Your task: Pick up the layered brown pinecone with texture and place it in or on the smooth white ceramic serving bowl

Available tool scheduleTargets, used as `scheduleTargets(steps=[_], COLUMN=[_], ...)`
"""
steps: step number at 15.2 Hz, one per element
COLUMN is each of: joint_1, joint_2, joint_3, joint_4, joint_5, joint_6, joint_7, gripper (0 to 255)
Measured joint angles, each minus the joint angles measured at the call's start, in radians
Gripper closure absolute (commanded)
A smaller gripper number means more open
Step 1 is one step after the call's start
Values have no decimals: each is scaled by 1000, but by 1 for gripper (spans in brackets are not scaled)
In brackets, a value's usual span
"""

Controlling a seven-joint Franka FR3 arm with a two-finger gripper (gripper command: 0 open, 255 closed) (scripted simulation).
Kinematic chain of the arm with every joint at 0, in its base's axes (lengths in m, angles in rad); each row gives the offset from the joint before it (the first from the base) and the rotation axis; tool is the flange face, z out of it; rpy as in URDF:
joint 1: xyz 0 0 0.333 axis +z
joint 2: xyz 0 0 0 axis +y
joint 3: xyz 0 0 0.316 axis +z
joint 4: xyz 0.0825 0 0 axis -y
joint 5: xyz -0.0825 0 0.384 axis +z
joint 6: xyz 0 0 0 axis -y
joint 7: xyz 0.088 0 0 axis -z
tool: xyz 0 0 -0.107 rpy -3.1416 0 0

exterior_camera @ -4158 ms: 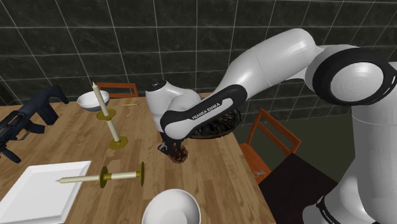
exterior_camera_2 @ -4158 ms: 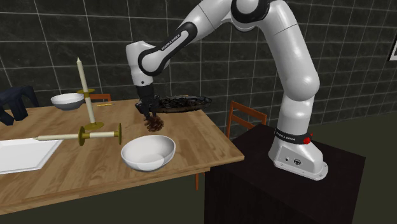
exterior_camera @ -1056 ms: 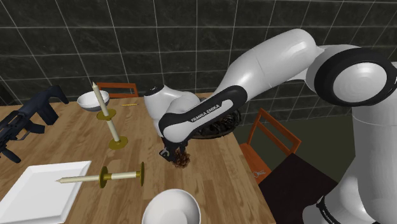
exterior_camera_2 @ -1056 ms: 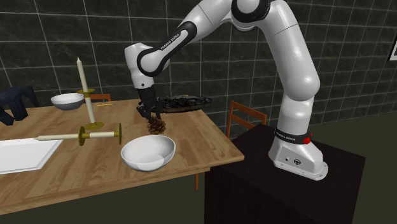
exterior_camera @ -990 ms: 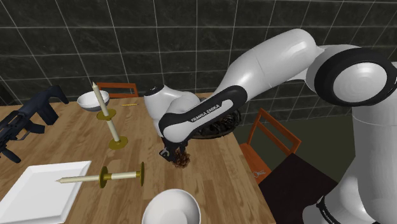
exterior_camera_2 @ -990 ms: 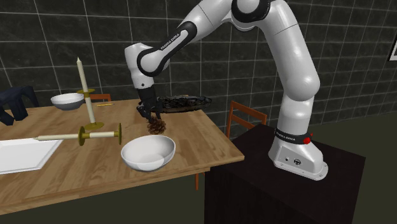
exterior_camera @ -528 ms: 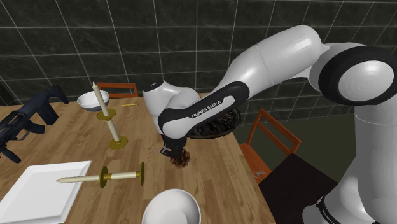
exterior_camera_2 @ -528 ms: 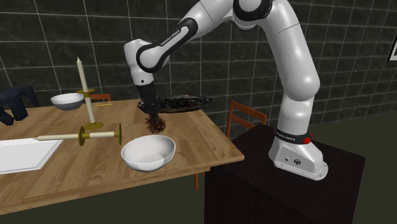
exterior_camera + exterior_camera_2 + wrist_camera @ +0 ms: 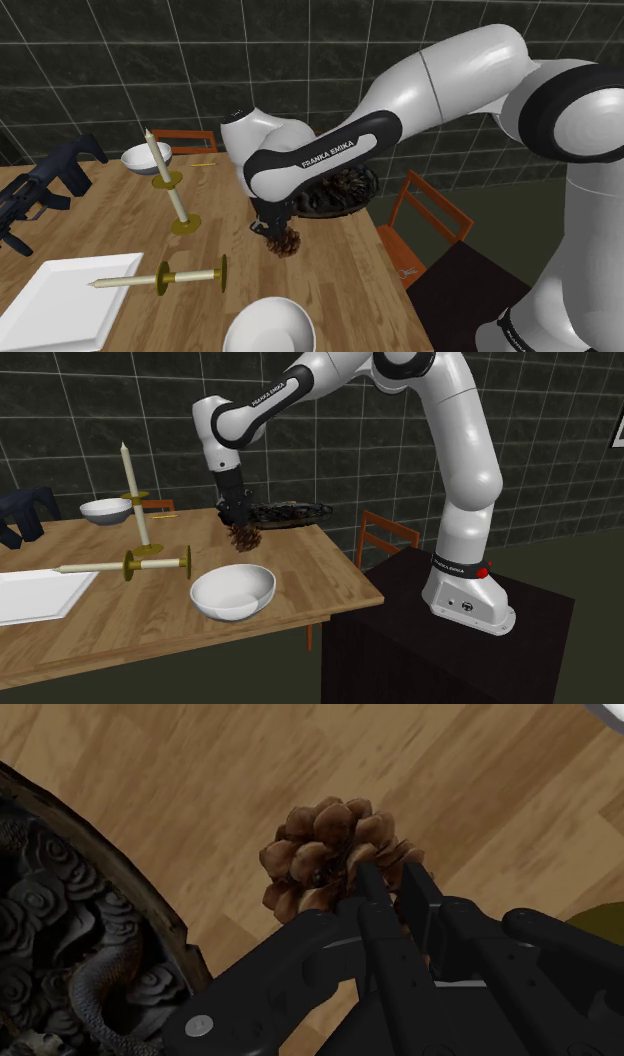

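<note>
Gripper (image 9: 238,524) clenched on brown pinecone (image 9: 245,538), fingers (image 9: 372,894) pinching one end. Cone lifted clear of wooden table (image 9: 330,275), between white bowl (image 9: 232,606) and dark carved tray (image 9: 345,192). Long axis roughly along fingers, free end down toward tabletop. Lying candlestick (image 9: 125,564) beside bowl; upright candlestick (image 9: 135,502) beyond it. Square white plate (image 9: 70,295) farther out. Dark tiled wall behind.
</note>
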Motion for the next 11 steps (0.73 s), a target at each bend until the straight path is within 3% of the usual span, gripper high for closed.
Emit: scheduleTargets(steps=[11], joint_1=[-5], joint_2=[-56], joint_3=[10], joint_4=[72], joint_5=[25], joint_6=[-123], joint_7=[-22], gripper=[255])
